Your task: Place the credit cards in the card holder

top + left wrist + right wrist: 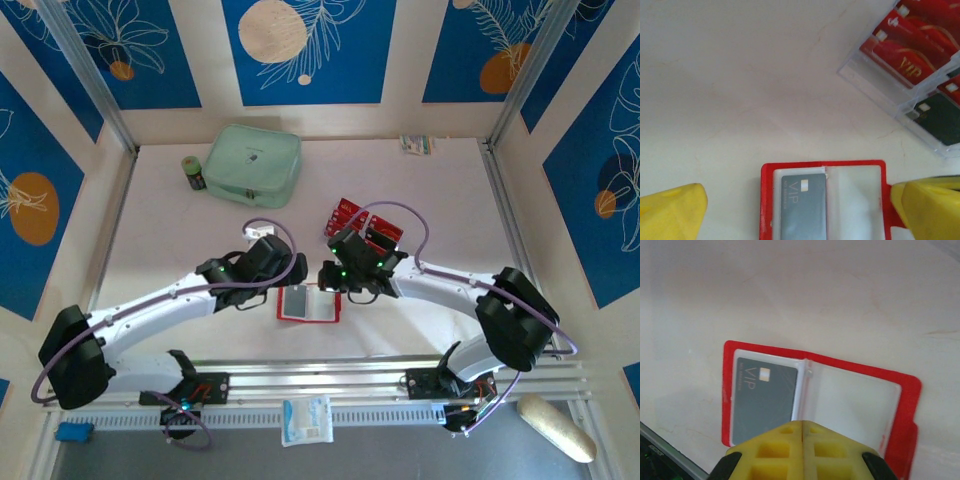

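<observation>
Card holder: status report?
Left gripper open, right gripper shut. Card holder open flat, grey card in left pocket. Nothing blocking right pocket.

We count one red card holder [308, 303] with one grey card [762, 400] inside it. We count one clear tray [875, 82] with more cards [905, 55]: at least three red ones and one dark card [940, 117], though they overlap too much for a full number. On the surface [180, 240] we count one mint-green case [253, 163], one small can [193, 172] and one small packet [417, 144].
</observation>
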### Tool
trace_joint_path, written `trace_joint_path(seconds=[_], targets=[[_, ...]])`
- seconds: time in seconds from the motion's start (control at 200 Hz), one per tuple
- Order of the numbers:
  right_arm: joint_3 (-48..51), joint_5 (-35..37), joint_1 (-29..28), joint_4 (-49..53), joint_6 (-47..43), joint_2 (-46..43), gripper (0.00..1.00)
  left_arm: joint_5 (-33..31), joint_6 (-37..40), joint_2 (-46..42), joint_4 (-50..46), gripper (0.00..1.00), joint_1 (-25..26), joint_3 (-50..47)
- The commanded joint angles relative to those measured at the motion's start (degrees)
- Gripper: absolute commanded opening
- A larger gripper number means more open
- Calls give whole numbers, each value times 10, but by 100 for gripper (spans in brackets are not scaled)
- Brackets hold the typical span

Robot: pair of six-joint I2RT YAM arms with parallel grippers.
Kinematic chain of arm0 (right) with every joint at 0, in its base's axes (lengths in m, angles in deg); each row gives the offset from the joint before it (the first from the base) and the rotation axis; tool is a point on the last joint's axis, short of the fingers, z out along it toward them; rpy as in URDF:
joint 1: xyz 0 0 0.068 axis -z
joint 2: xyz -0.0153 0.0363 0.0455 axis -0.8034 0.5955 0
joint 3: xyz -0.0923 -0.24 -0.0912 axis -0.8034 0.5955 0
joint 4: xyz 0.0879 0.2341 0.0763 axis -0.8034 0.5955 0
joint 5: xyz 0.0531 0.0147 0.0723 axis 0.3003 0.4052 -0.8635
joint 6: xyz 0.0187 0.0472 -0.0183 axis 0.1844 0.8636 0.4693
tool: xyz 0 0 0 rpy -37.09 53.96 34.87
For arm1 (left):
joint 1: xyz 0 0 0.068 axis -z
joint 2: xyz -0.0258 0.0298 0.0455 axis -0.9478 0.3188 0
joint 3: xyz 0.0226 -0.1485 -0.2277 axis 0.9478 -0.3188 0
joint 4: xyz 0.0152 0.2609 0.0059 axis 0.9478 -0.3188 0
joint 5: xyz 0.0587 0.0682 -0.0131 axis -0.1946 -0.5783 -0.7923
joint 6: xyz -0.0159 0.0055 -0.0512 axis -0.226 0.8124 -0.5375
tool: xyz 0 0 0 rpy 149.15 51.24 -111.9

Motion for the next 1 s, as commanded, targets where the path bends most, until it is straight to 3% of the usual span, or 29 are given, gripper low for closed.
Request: trace_joint_path(seconds=[0.0, 0.995], targets=[[13, -16, 10, 22, -22, -6, 0, 27, 33, 12, -4, 100, -5, -4], [41, -85, 40, -49, -41, 111, 0, 76, 54, 127, 82, 100, 16, -54]])
